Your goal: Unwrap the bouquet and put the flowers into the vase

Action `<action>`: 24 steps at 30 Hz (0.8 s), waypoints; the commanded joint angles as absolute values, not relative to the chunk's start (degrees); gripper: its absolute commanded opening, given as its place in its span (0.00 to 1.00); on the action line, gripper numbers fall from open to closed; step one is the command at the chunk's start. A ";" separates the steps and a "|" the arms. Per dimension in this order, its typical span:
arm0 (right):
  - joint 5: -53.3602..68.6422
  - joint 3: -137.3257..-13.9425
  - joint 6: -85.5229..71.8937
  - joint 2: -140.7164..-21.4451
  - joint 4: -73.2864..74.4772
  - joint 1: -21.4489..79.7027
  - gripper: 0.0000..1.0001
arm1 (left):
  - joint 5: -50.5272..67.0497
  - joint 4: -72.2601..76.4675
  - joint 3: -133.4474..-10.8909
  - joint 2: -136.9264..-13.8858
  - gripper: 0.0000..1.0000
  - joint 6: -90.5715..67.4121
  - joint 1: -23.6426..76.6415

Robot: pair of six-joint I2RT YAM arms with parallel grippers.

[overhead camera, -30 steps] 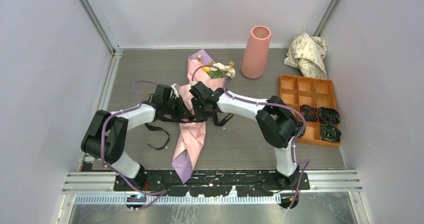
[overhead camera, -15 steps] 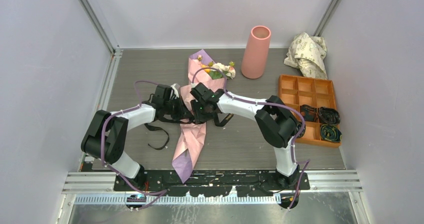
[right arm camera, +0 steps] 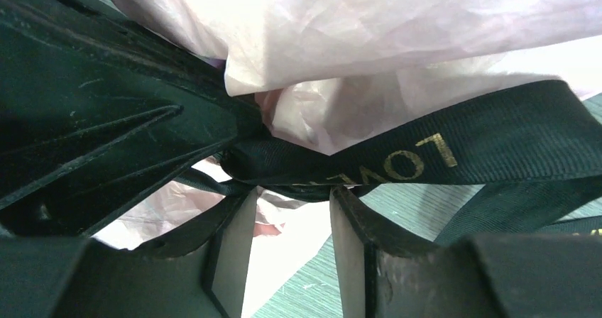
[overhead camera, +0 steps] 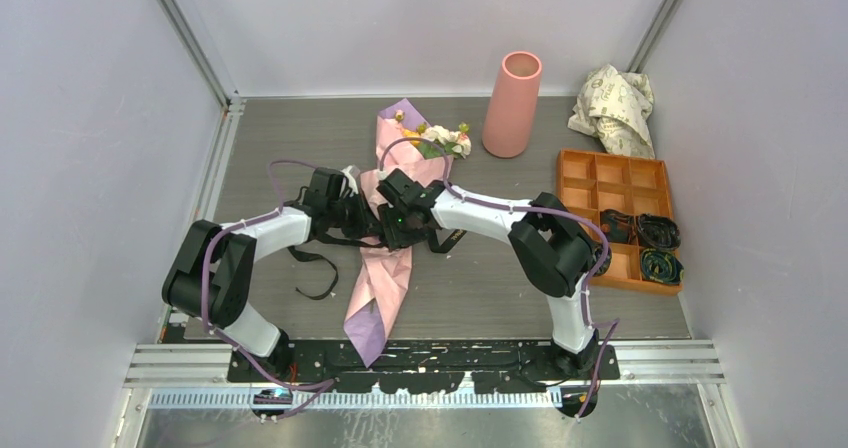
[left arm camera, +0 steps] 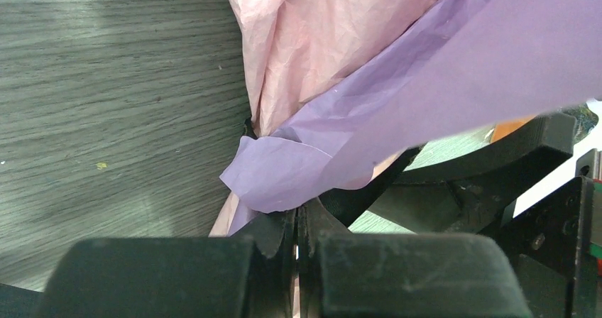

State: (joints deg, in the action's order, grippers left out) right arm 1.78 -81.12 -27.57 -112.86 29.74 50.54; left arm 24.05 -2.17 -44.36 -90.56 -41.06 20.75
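Black ribbon (right arm camera: 454, 155) with gold lettering was knotted round the waist of the bouquet (overhead camera: 385, 258). The bouquet lay flat on the table (overhead camera: 480, 288), mid-field between the two arms, narrow end toward the bases. The flowers (overhead camera: 440, 138) were at the far end, just beside the foot of the vase (overhead camera: 512, 103), which stood upright and held nothing.

We noted the left gripper (left arm camera: 298, 222) clenched tight. A lilac fold (left arm camera: 284, 183) of the wrap ran into its tips and looked nipped there. The right gripper (right arm camera: 287, 211) was parted, with the ribbon's knot (right arm camera: 263, 160) sitting just above the gap and nothing grasped.

Risks as we judged them:
- If the right fingers (right arm camera: 355, 261) closed a shade deep, they could take pink tissue along with the knot, and the pull would then tear paper rather than free ribbon
- A pull on the wrong strand could cinch the knot tighter
- The left hold was on thin paper only. A hard tug from the right might strip that fold out or rip it, leaving the bundle free to slide
- If the bundle slid far-side, the blooms could shove the tall vase and tip it
- The two wrists sat very close over the waist, so any sideways correction risked finger striking finger
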 commanded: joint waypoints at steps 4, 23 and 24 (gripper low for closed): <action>-3.06 -85.62 -25.64 -112.75 32.21 50.98 0.35 | 24.26 -1.84 -46.23 -88.77 0.00 -39.64 20.48; -2.76 -86.38 -22.94 -112.02 32.75 51.60 0.47 | 23.98 -2.11 -46.36 -88.68 0.00 -39.07 20.51; -2.47 -86.39 -22.75 -111.98 32.78 51.87 0.49 | 23.90 -2.23 -46.40 -88.75 0.00 -39.03 20.49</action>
State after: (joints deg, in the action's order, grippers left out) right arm -3.07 -84.88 -24.12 -113.38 33.32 51.03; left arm 24.01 -2.42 -44.62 -90.56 -40.01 20.75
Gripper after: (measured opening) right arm 0.460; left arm 0.007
